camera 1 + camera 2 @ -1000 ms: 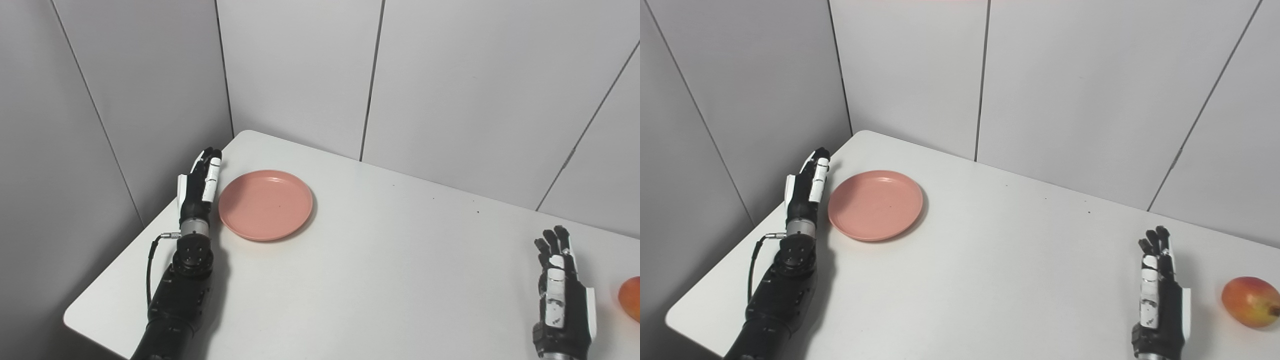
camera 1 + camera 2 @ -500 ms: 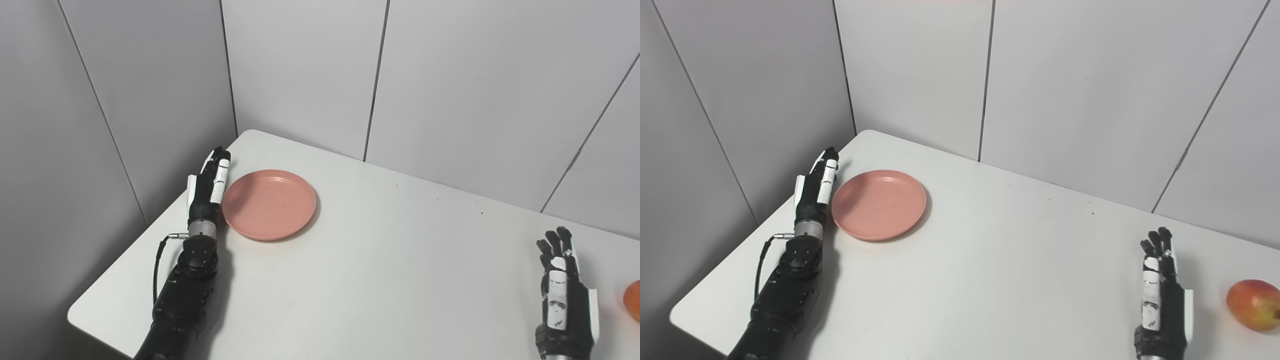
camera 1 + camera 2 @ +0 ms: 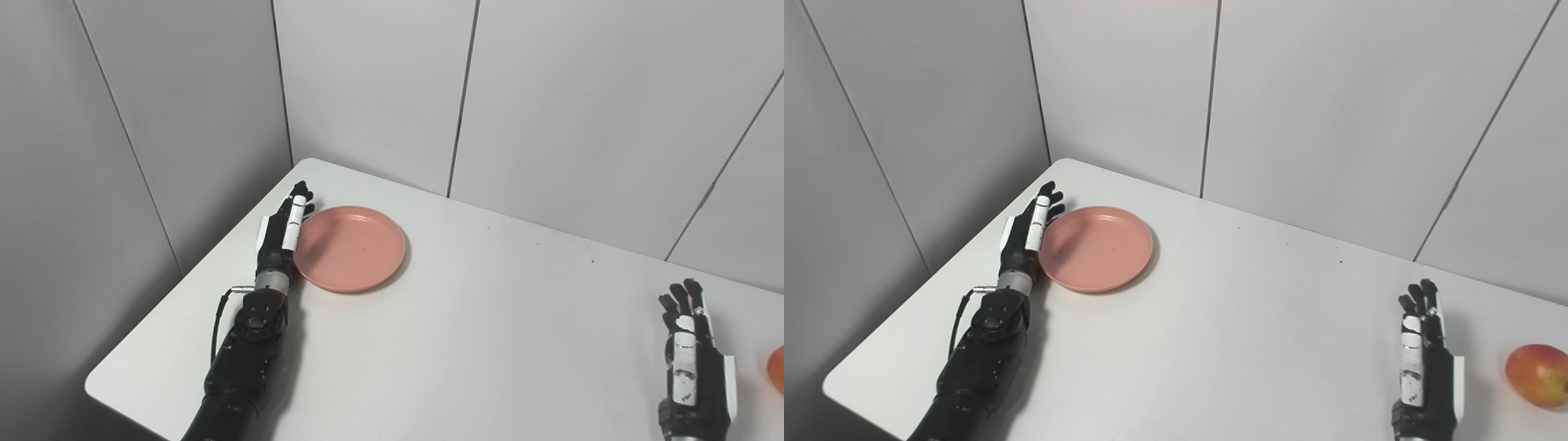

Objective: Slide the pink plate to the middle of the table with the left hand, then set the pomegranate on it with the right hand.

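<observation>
The pink plate (image 3: 350, 247) lies flat on the white table (image 3: 478, 343), toward its far left corner. My left hand (image 3: 280, 236) stands on edge with fingers straight, pressed against the plate's left rim; it is open and holds nothing. A red-orange pomegranate (image 3: 1540, 374) rests near the table's right edge; the left eye view shows only a sliver of it. My right hand (image 3: 1424, 361) is open, fingers pointing away from me, a short way left of the fruit and apart from it.
Grey wall panels (image 3: 551, 92) close in the table at the back and on the left. The table's left edge (image 3: 184, 288) runs just beside my left forearm.
My left hand has moved right against the plate's rim and the plate has slid a little right with it. The view has also shifted slightly. The right hand has stayed put.
</observation>
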